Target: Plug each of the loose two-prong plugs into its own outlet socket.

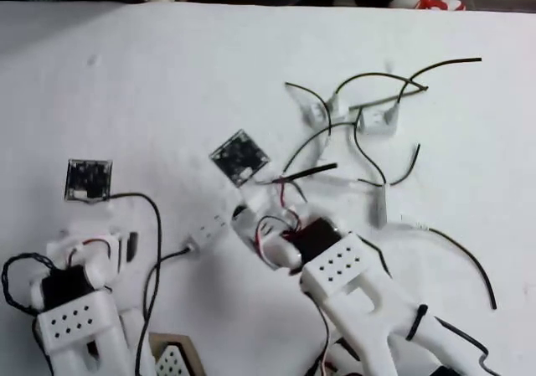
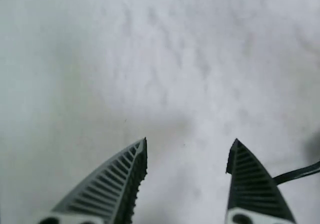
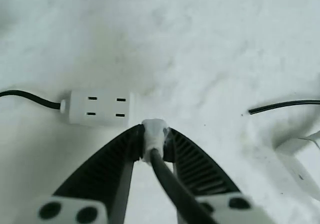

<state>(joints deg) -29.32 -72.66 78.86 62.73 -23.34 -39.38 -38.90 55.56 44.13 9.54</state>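
- Since the right gripper [image 3: 154,134] is squeezed shut on a white plug [image 3: 154,128] just beside the outlet block [image 3: 100,107], I think the step now is pushing that plug in.
- The outlet block lies left of the middle in the right wrist view. It shows 2 pairs of slots facing up.
- The plug should line up over 1 pair of slots before any push. I cannot see its prongs, so go slow and straight.
- The outlet block looks light and may slide, so a soft, steady press seems best.
- The left gripper [image 2: 190,144] is spread wide over bare cloth and holds nothing. It could help keep the block in place.
- The white cloth [image 1: 167,74] covers the whole table and looks soft and bumpy.
- 2 dark square boards [image 1: 88,179] are mounted on the arms, 1 at the left and 1 near the middle.
- More loose plugs [image 1: 377,121] with thin black cords lie tangled in the upper right of the high view.
- Dark shapes sit along the top edge, past the table.
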